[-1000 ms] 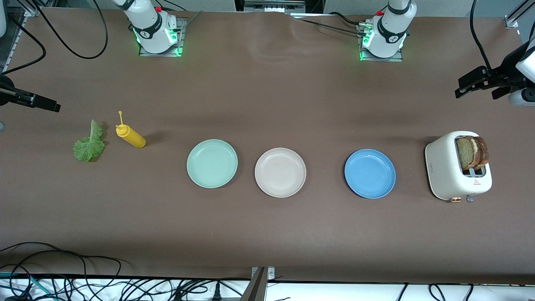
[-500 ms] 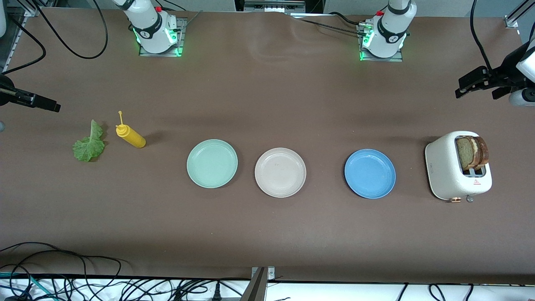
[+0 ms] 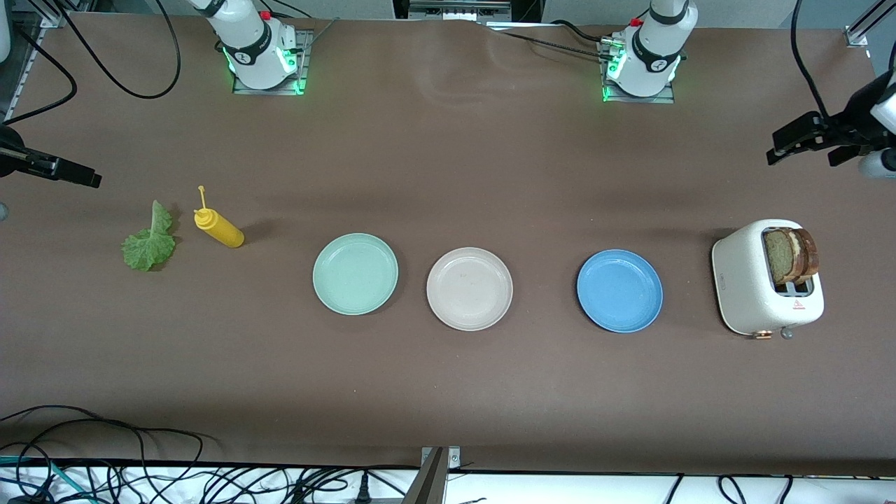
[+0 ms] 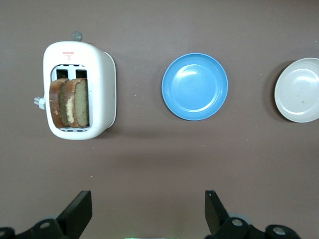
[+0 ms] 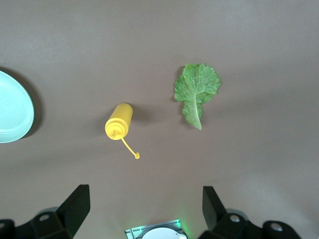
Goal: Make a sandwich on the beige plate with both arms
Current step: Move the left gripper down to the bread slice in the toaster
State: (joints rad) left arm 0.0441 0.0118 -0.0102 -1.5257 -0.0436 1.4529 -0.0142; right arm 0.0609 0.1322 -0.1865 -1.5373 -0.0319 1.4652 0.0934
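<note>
**Waiting to start: nothing on the beige plate yet**

Sitting bare in the middle of the counter (image 3: 448,392), the beige plate (image 3: 470,288) lies between the mint green plate (image 3: 355,274) and the blue plate (image 3: 619,290). Both bread slices (image 3: 791,255) stand in the white toaster (image 3: 765,287) at the left arm's end; the lettuce leaf (image 3: 149,239) lies beside the yellow squeeze bottle (image 3: 219,229) at the right arm's end. The left gripper (image 4: 148,211) hangs over bare counter near the toaster, fingers released and empty; the right gripper (image 5: 144,208) hangs likewise near the bottle. Every step remains: bread, lettuce, bread.
</note>
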